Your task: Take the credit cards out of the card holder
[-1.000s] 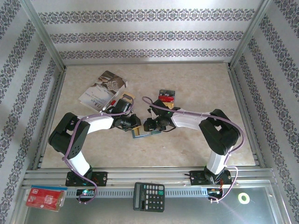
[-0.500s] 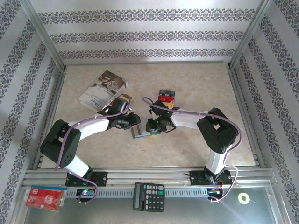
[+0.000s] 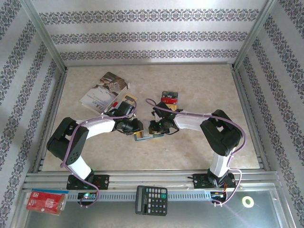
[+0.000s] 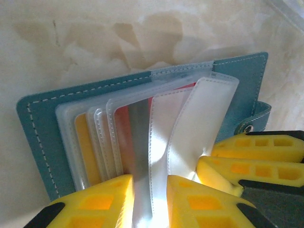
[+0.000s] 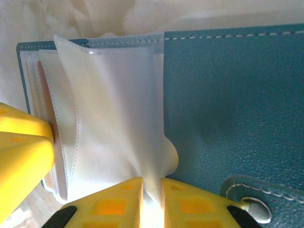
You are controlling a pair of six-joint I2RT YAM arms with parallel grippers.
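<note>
Card holder (image 3: 145,137) lies open at mid-worktop (image 3: 199,85) between the two arms, with the left pincer (image 3: 136,129) at its 9 o'clock and the right pincer (image 3: 154,129) at its 3 o'clock. A few loose cards (image 3: 168,99) lie at the holder's 12 o'clock.

Left wrist view: left pincer is part open over a middle sleeve (image 4: 159,142) of the clear fan. Red and orange credit cards (image 4: 124,137) sit in sleeves toward 9 o'clock.

Right wrist view: right pincer clenched on the end sleeve (image 5: 118,109), plastic bunched at the pinch.

Risks:
- The right grip holds plastic, not card — a pull likely drags or lifts the whole holder.
- Opposed pulls could tear a sleeve or strain the stitched spine.
- The two sets of fingers are nearly touching — a small error means collision.
- A tilted sleeve may spill its card uncontrolled.
</note>
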